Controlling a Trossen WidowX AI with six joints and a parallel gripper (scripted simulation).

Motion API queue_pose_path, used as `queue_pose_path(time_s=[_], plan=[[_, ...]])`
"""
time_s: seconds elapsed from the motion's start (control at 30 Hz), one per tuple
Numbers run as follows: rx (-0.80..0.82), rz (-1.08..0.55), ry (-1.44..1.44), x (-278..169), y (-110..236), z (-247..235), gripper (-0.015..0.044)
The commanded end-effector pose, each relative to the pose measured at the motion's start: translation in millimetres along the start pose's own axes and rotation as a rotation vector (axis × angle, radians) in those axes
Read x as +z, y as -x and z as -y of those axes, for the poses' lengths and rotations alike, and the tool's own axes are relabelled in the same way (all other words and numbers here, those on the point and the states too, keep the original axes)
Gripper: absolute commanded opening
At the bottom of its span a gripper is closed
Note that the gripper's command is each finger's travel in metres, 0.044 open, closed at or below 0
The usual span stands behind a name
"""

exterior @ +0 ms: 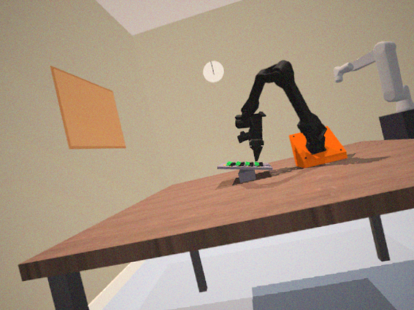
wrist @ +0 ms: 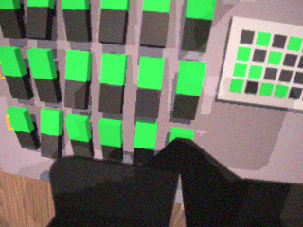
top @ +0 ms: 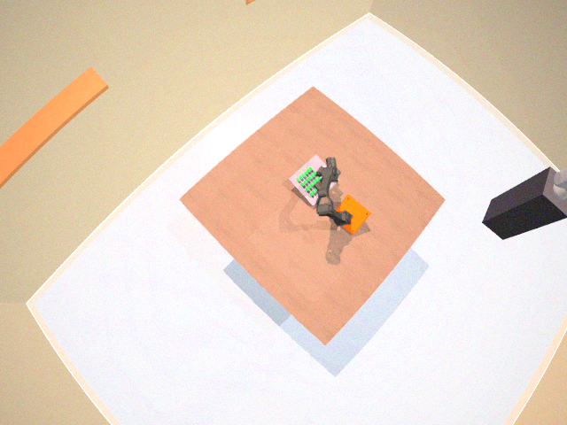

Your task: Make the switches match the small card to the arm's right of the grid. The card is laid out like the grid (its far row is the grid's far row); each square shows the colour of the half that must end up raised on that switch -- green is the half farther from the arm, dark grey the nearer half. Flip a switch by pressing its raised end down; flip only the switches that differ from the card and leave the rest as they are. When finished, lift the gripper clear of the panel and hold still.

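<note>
The pale grey switch panel [top: 316, 161] [exterior: 243, 167] [wrist: 246, 134] sits on a small block on the wooden table [top: 275, 237] [exterior: 242, 203]. Its rocker switches [wrist: 114, 82] each have a green far half and a dark grey near half. The small card [wrist: 265, 61], with green and dark grey squares, lies at the panel's right; its right edge is cut off in the wrist view. My gripper [top: 324, 179] [exterior: 257, 154] [wrist: 181, 145] is shut and empty. It points straight down, just above the right end of the near row, over the switch [wrist: 182, 133] there. I cannot tell whether it touches that switch.
The arm's orange base mount [top: 353, 213] [exterior: 319, 151] stands on the table right beside the panel. A black cabinet [top: 522, 208] [exterior: 408, 122] carrying a white arm [exterior: 388, 71] stands off the table at the far right.
</note>
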State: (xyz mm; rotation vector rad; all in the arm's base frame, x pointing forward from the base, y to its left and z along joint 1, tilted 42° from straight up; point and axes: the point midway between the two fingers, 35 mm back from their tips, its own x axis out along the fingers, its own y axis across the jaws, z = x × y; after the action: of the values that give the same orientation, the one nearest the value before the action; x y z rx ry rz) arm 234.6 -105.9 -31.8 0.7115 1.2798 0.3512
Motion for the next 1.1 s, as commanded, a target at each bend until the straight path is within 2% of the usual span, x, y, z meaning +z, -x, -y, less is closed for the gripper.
queue_pose_path(time_s=[0.0, 1.07], plan=[[0.004, 0.001, -0.005, -0.4, -0.8, -0.4, 0.0000], [0.004, 0.001, -0.005, -0.3, -4.9, -0.4, 0.0000]])
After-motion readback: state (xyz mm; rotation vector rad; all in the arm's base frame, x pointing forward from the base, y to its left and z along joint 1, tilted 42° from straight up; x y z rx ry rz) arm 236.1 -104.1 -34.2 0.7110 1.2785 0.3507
